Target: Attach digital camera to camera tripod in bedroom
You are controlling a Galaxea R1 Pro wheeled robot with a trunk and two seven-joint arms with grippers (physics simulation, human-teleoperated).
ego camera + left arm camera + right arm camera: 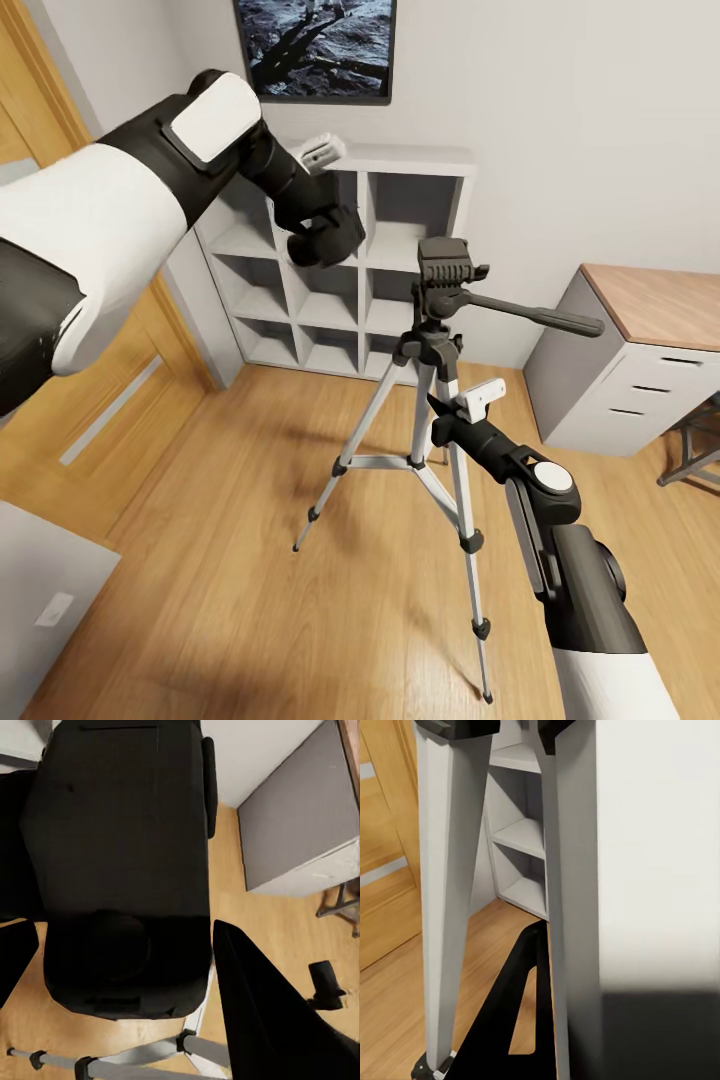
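Both grippers' tips hidden | left gripper (325,240) holds digital camera (124,870) | right gripper (440,415) unclear, at camera tripod (440,330)

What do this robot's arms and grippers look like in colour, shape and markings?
Both arms pair glossy white shells with black segments and joints. The left arm has a bulky white upper shell and a rounded white pad on its black forearm. The right arm shows a round white cap on a black joint. A small white ribbed block sits near each wrist. The left gripper's fingers are plain, flat black wedges.
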